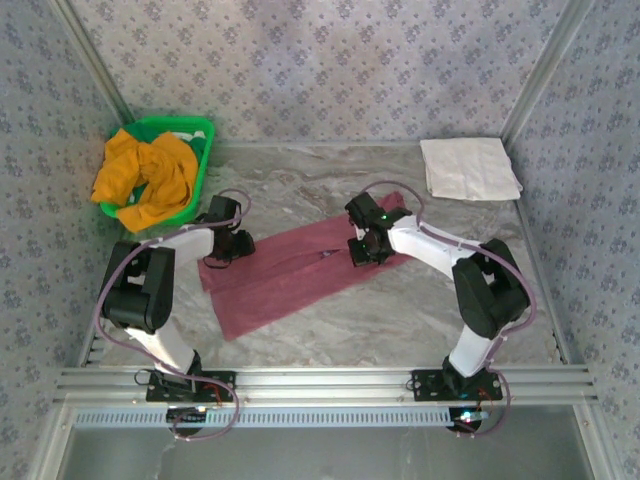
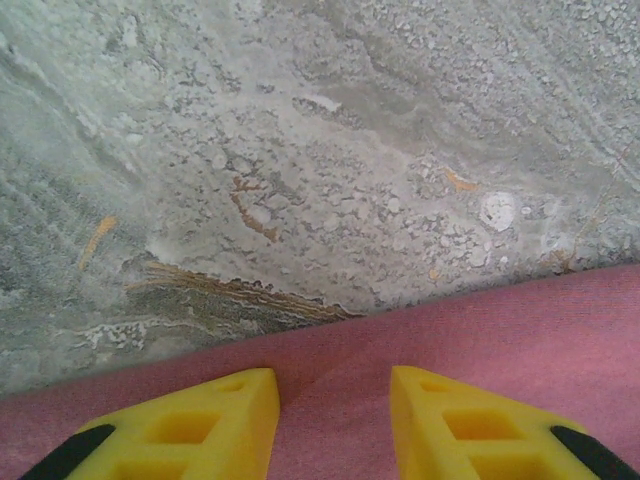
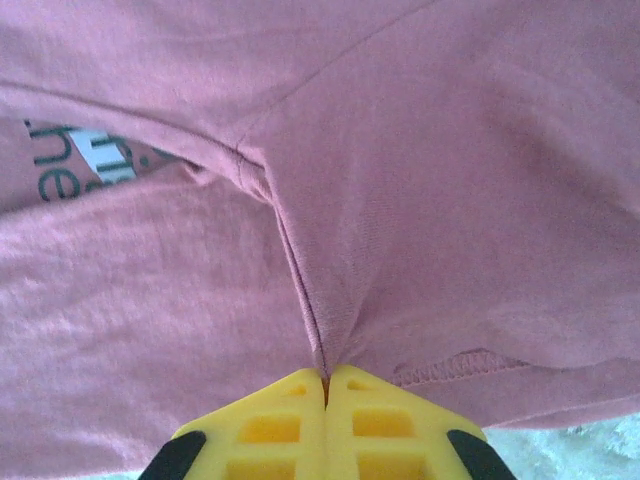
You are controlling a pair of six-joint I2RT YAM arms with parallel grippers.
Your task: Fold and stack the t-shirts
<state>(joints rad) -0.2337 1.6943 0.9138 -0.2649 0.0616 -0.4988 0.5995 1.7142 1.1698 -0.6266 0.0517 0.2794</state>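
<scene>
Maroon t-shirt (image 1: pixel 290 272) lies as 1 long band, slanting across the middle of the marble table (image 1: pixel 400 315); right gripper (image 3: pixel 326 374), fingers pressed together, pinches a seam fold near the shirt's right end; left gripper (image 2: pixel 334 392), 2 yellow fingers parted, sits over its left edge, cloth flat beneath; mustard t-shirt (image 1: pixel 148 178) heaped in the green basket (image 1: pixel 203 130), far-left corner; 1 folded white cloth (image 1: pixel 470 167) at far right.

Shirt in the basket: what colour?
The shirt in the basket is plain mustard-orange, clearest in the top external view.
</scene>
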